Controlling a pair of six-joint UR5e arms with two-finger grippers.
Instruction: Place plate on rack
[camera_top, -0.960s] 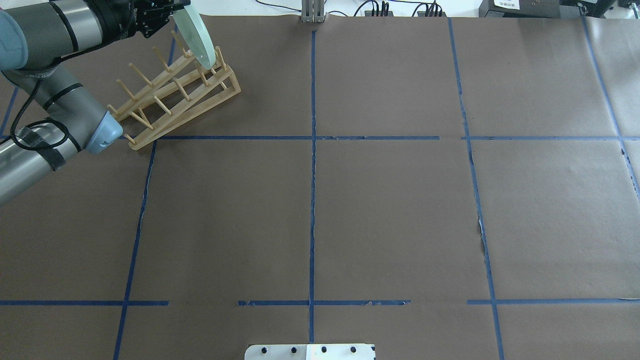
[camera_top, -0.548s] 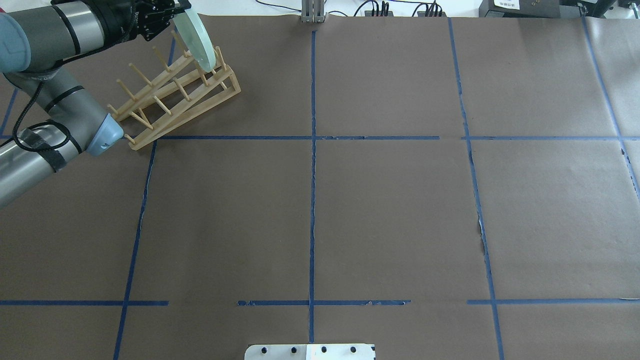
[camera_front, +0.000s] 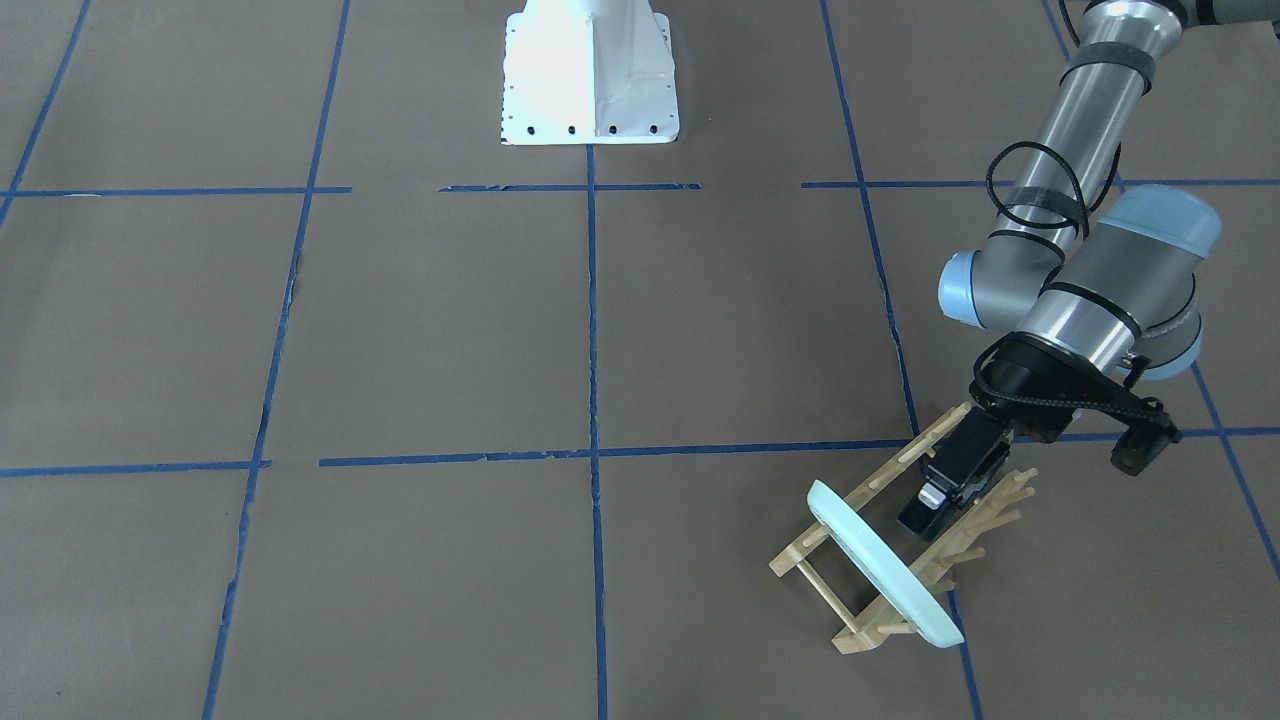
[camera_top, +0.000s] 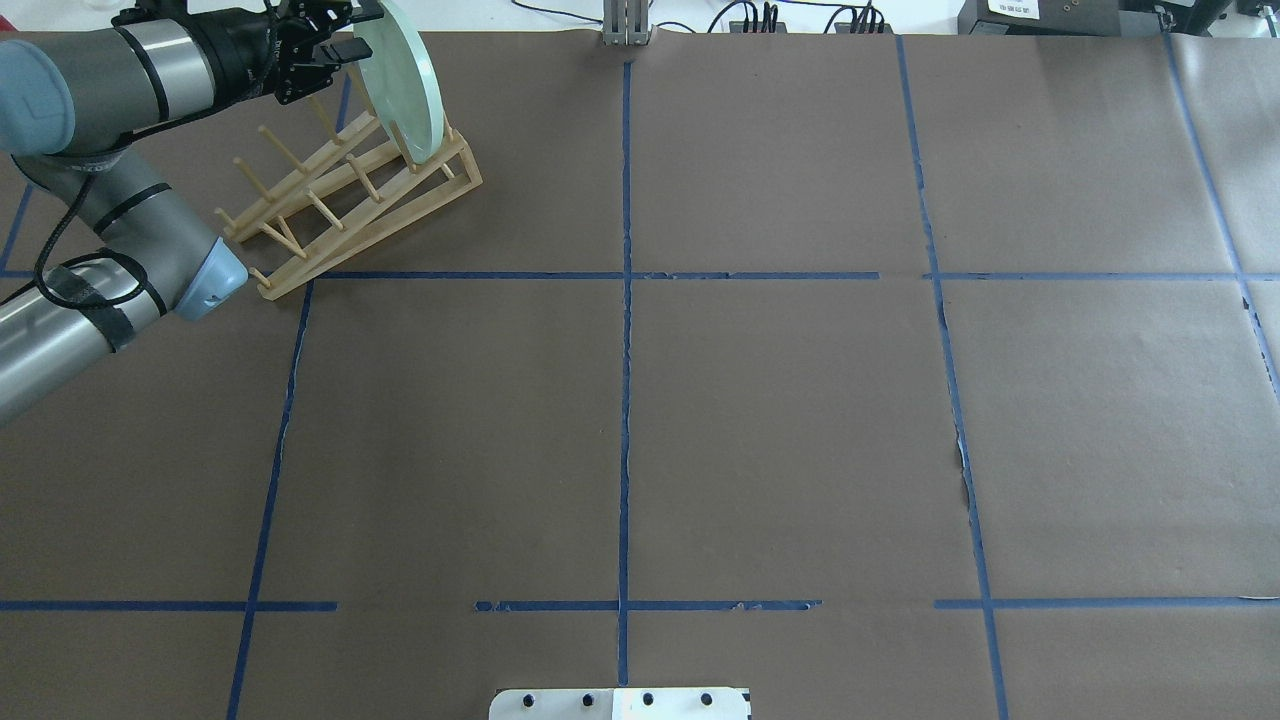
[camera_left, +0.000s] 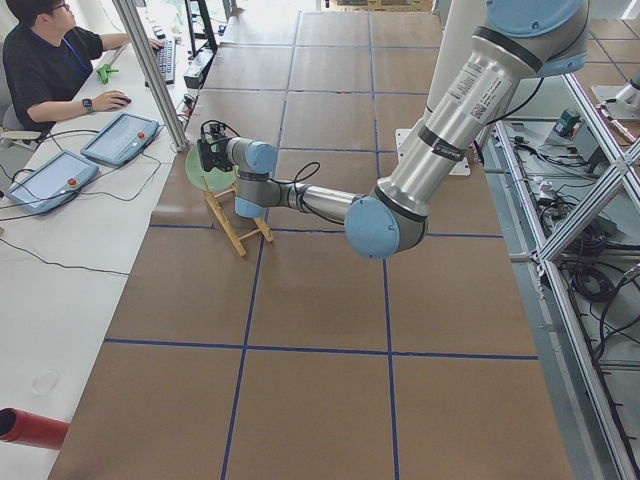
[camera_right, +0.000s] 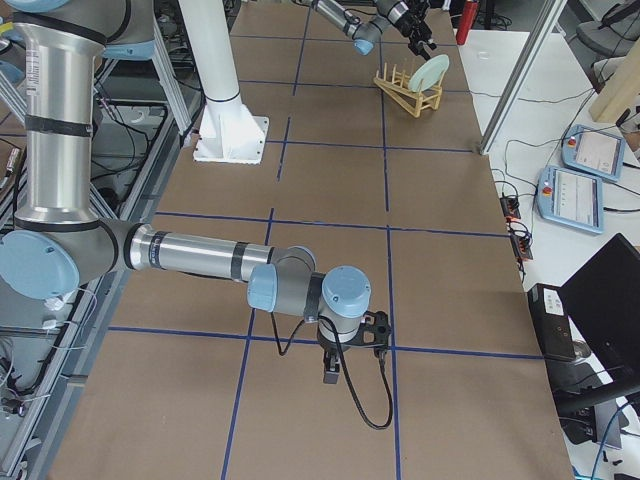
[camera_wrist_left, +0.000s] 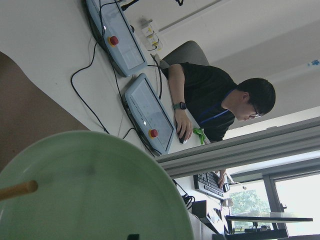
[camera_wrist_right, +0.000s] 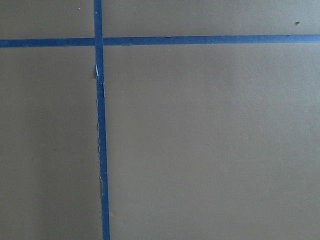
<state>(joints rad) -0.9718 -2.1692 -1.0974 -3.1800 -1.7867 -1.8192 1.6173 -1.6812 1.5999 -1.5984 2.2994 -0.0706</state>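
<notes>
while in rack (camera_top: 400, 216), plate (camera_top: 400, 85) beside left gripper (camera_top: 356, 30)

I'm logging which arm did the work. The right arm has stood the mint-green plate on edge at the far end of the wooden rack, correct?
Wrong arm: it is the left arm, not the right. The overhead exterior view shows it coming in from the left, the left gripper beside the plate, which stands on edge at the far end of the wooden rack.

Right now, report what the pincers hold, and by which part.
The left pincer holds nothing, clear of the mint-green plate standing in the wooden rack. The right pincer holds nothing either.
</notes>
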